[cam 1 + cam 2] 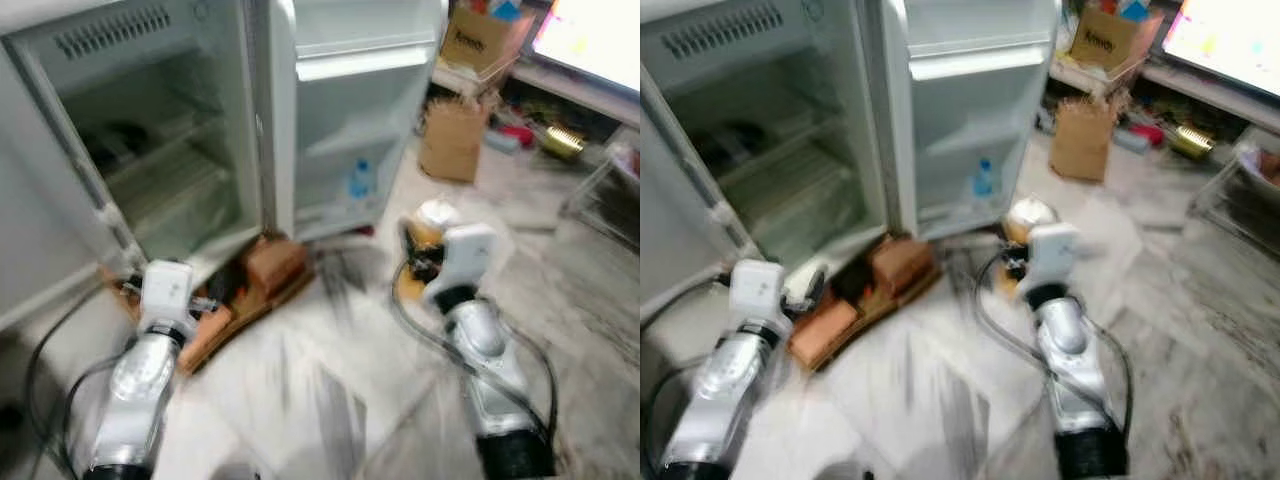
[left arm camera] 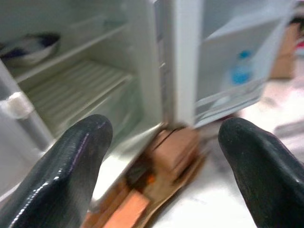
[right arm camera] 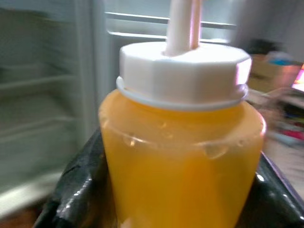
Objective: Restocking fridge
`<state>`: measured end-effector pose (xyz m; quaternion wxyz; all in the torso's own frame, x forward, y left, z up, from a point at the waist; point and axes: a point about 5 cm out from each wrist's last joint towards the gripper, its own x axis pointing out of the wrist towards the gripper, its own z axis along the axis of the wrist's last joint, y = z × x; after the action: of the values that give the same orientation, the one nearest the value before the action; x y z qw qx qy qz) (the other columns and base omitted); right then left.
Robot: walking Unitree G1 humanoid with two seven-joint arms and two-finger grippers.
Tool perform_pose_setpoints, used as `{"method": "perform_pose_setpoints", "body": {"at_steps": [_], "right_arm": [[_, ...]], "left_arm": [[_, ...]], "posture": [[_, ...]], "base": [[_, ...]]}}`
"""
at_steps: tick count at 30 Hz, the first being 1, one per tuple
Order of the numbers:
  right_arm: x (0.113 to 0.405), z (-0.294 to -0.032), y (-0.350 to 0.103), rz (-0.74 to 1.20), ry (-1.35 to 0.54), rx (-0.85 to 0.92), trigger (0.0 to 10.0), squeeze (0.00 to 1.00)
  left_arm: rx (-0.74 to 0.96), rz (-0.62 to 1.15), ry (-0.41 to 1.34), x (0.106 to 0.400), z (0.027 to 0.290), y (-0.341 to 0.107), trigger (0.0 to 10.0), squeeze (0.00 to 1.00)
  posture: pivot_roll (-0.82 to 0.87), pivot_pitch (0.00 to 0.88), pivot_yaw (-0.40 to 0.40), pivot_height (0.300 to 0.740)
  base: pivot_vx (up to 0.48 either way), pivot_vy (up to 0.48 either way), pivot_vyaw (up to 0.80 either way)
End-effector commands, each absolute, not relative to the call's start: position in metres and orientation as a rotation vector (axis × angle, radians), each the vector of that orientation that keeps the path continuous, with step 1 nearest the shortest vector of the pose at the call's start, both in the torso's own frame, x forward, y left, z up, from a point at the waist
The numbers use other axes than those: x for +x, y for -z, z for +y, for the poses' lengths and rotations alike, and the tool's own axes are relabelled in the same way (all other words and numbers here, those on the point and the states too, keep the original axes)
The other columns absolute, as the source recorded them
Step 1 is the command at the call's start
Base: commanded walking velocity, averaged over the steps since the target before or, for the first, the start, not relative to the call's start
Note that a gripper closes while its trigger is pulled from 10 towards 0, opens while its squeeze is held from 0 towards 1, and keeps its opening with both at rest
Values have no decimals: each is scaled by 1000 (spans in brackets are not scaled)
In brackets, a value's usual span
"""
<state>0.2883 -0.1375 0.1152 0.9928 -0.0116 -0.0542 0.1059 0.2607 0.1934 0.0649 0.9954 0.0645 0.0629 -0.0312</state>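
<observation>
The white fridge (image 1: 180,130) stands open on the floor, its door (image 1: 350,120) swung out with a blue-capped bottle (image 1: 360,180) on the lower door shelf. My right gripper (image 1: 425,250) is shut on a squeeze bottle of orange sauce (image 3: 183,152) with a white cap and nozzle, held low in front of the door. My left gripper (image 2: 166,161) is open with nothing between its fingers (image 2: 66,175), hovering over the brown cardboard (image 1: 250,290) at the fridge's foot. A dark bowl (image 2: 28,47) rests on an inner shelf.
A brown paper bag (image 1: 452,140) stands on the floor right of the fridge door. Behind it are a cardboard box (image 1: 480,40), a low shelf with clutter and a bright screen (image 1: 600,40). A wire rack (image 1: 610,200) sits at the far right. Cables trail over the marble floor (image 1: 330,400).
</observation>
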Motion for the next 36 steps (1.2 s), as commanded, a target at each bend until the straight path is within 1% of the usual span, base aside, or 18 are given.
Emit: {"method": "perform_pose_setpoints", "body": {"at_steps": [1, 14, 25, 31, 36], "right_arm": [[289, -151, -119, -120, -173, -46, 10000, 0], [290, -155, -120, -117, -166, -46, 10000, 0], [291, -153, -119, -114, -174, -46, 10000, 0], [289, -147, -120, -129, -223, -60, 10000, 0], [289, -146, -119, -127, -227, -51, 10000, 0]], "left_arm": [[112, 101, 97, 264, 182, -70, 10000, 0], [108, 97, 102, 268, 180, -73, 10000, 0], [115, 93, 114, 270, 177, -74, 10000, 0], [116, 94, 116, 271, 176, -74, 10000, 0], [118, 95, 115, 272, 176, -74, 10000, 0]], "posture": [[48, 62, -44, 740], [39, 66, -37, 740], [43, 63, -36, 740], [45, 60, -35, 740], [46, 58, -34, 740]], "base": [[469, 0, 0], [458, 0, 0], [476, 0, 0], [480, 0, 0], [480, 0, 350]]}}
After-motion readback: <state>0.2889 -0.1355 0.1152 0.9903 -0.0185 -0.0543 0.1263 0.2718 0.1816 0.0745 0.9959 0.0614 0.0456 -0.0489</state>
